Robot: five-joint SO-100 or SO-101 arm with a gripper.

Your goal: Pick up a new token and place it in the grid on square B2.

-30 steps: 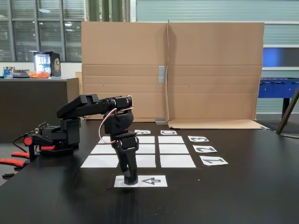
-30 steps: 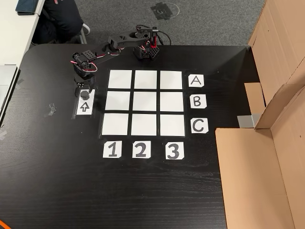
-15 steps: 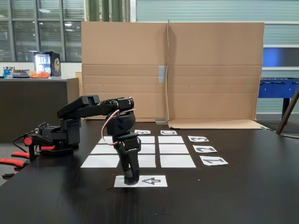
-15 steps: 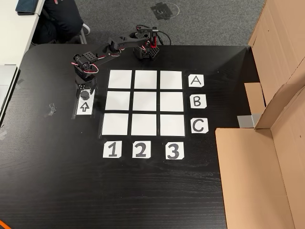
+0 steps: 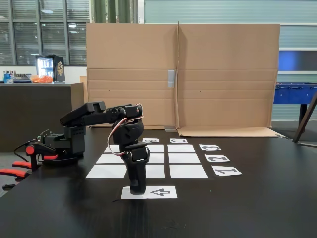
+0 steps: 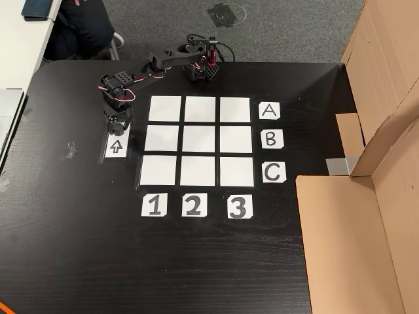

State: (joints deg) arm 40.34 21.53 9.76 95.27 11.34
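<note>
1. Token (image 6: 118,127) sat at the left of the frame on the arrow strip (image 6: 116,148), under the gripper (image 6: 117,124), which was already down at it.
2. Grasp seemed imminent; the grid (image 6: 166,108) was bare.
3. Whether the fingers were clenched or released, I couldn't tell.

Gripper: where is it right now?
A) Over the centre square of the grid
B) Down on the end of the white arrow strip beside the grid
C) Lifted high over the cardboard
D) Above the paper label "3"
B: in both fixed views the gripper points down onto the end of the arrow strip, beside the grid, whose squares all lie bare.
</note>
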